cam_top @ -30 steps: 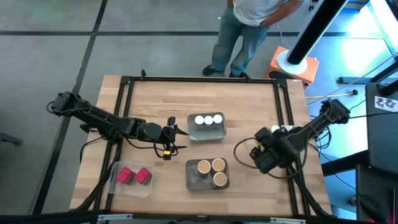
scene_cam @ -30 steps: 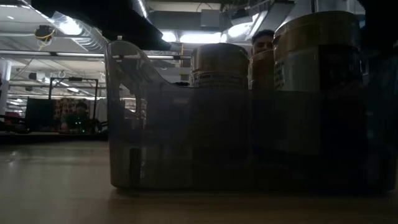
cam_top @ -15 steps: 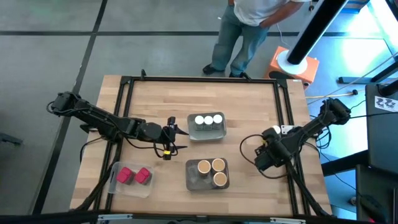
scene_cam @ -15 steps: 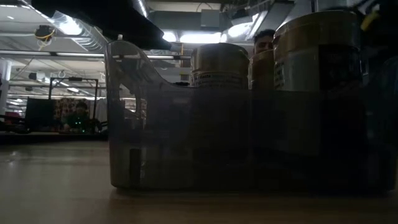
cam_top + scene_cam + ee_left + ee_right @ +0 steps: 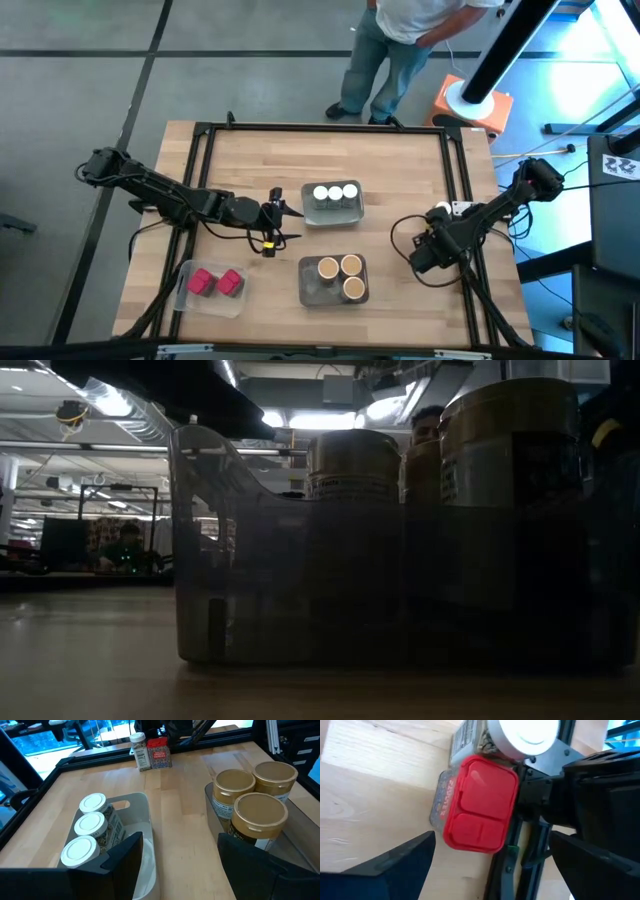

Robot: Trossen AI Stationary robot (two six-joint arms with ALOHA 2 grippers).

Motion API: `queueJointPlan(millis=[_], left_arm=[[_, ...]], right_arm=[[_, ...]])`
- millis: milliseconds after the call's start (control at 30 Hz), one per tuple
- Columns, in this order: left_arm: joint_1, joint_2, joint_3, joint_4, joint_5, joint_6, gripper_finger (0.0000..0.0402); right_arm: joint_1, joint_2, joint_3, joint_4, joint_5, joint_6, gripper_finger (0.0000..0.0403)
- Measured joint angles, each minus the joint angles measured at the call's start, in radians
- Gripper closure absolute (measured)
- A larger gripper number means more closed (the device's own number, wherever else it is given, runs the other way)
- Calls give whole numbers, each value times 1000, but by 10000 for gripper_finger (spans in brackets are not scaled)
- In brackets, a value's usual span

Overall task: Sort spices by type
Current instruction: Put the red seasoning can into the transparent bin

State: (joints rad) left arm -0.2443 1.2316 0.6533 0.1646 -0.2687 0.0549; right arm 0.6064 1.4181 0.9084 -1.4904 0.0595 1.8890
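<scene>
Three white-lidded jars (image 5: 334,194) stand in a grey tray (image 5: 333,214). Three tan-topped cylinders (image 5: 341,277) fill another tray (image 5: 312,290), which the low view shows close up (image 5: 380,590). Two red packets (image 5: 214,283) lie in a clear tray (image 5: 184,296) at the near left. A red-topped packet (image 5: 479,812) and a white-lidded jar (image 5: 527,732) stand on the wood by the right frame rail. My right gripper (image 5: 490,865) hovers open just above that packet, its fingers on either side of it. My left gripper (image 5: 272,222) is open left of the jar tray.
A black frame (image 5: 457,180) borders the wooden table (image 5: 260,160). Cables loop near my right arm (image 5: 400,240). A person (image 5: 400,50) stands beyond the far edge. Bare wood lies between the trays and the right rail.
My right gripper has sunk toward the red-topped packet by the right rail and has rolled about its own axis, staying open. Nothing else has moved.
</scene>
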Motion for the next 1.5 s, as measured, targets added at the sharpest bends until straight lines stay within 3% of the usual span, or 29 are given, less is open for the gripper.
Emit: queueJointPlan(millis=[167,667,1000,1367,1500], left_arm=[[0,0,0,0,0,0,161],[0,0,0,0,0,1,161],[0,0,0,0,0,1,161],[0,0,0,4,0,5,161],[0,0,0,4,0,5,161]], right_arm=[[0,0,-21,62,28,1,15],[0,0,-26,29,125,97,15],[0,0,-188,220,116,140,15],[2,0,-190,232,131,123,15],[2,0,-190,245,130,117,35]])
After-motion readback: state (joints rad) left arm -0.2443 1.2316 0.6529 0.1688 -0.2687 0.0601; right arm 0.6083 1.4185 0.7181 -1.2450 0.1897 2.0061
